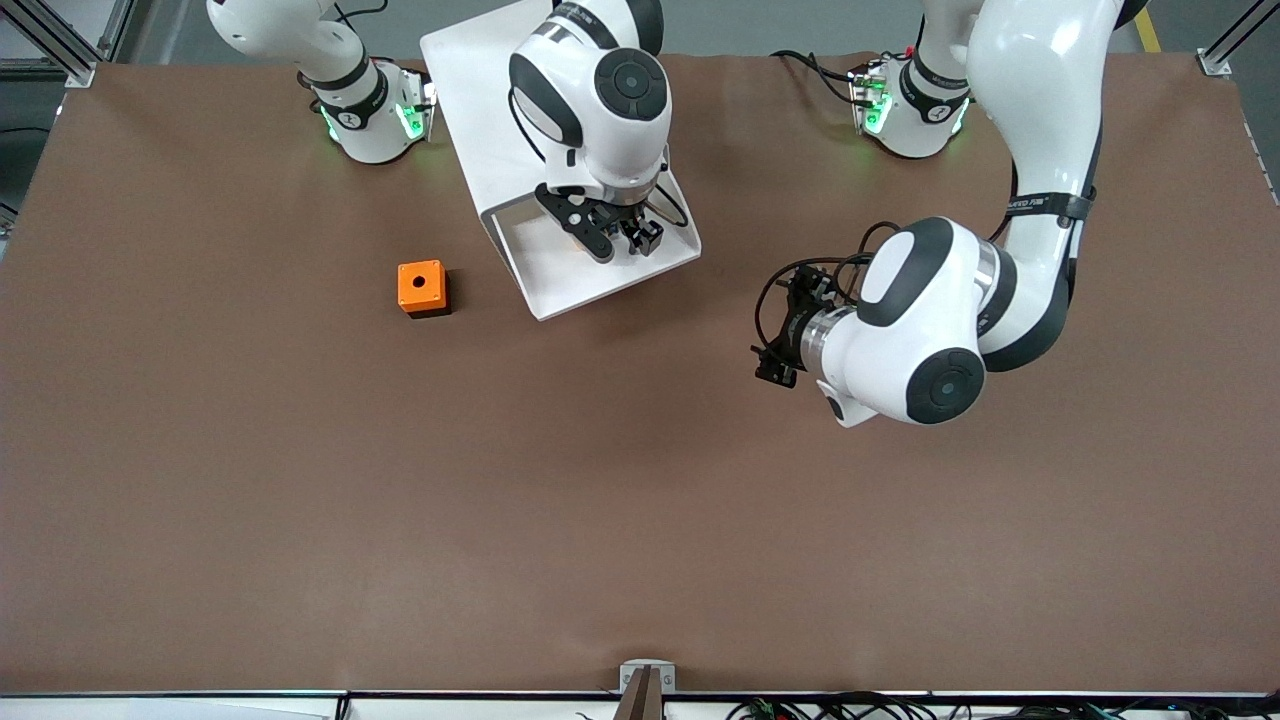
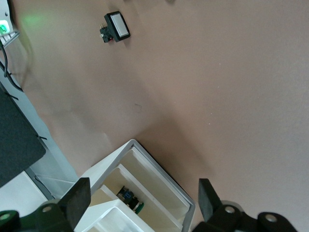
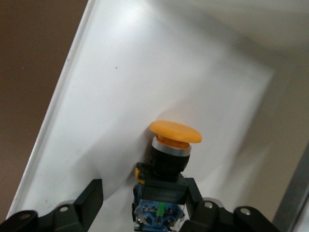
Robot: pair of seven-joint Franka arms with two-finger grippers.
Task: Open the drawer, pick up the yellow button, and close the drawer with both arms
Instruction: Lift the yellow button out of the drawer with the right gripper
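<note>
The white drawer stands pulled open toward the front camera. My right gripper is down inside it. In the right wrist view the button lies on the drawer floor, with its orange cap, black body and blue-green rear end. It sits between the fingers of my right gripper, which is open. One finger rests against its body. The other finger is a gap away. My left gripper hangs open and holds nothing, over the table beside the drawer toward the left arm's end.
An orange cube with a black hole sits beside the drawer toward the right arm's end. In the left wrist view a small black part with a white face lies on the table. A dark part with a blue and green end lies in a compartment of the white unit.
</note>
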